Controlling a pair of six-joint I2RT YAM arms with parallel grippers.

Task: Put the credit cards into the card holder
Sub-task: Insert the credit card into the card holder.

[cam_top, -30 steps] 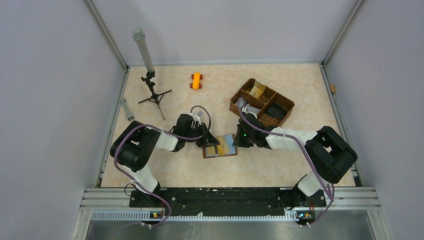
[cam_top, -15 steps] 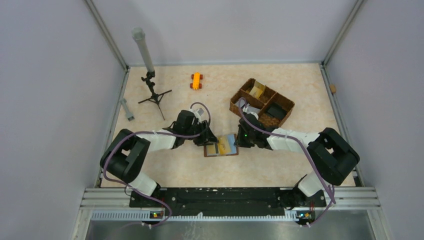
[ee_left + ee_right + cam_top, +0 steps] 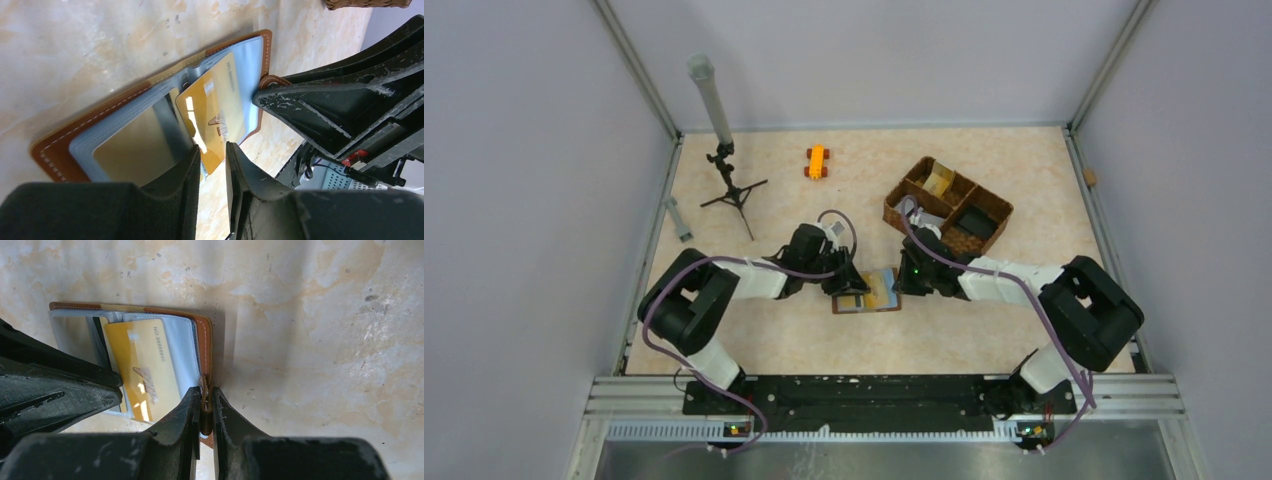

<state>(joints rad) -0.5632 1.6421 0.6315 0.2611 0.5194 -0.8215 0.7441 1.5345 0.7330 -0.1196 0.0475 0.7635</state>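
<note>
**A:** Biggest things first. Where does everything sit?

**B:** On the table [image 3: 764,340], the woven basket [image 3: 965,180] lies just beyond the right gripper [image 3: 902,284]. Its compartments hold what look like more cards. The card holder [image 3: 879,298] lies open and flat between the two grippers.

**A:** Why is the right one on it?

**B:** I judge it to be an anchor. Its fingers are closed on the snap tab [image 3: 204,390] at the holder's edge, so a push from the other side can't slide the holder away.

**A:** And the left gripper [image 3: 213,160]?

**B:** Its jaws stand narrowly parted, with bare table showing in the gap. They straddle the near corner of the gold card [image 3: 220,112]. That card lies aslant over the blue pocket farther from the left fingers, and its near corner pokes out past the holder's edge. I cannot tell whether its far end is under the pocket lip. I'd say the card is being nudged home rather than pinched, so the step isn't finished.

**A:** What has changed over the last second?

**B:** The left gripper has crept toward the right one and now covers more of the holder. Its elbow swung outward, then came back. The holder and the right gripper have stayed put.
</note>
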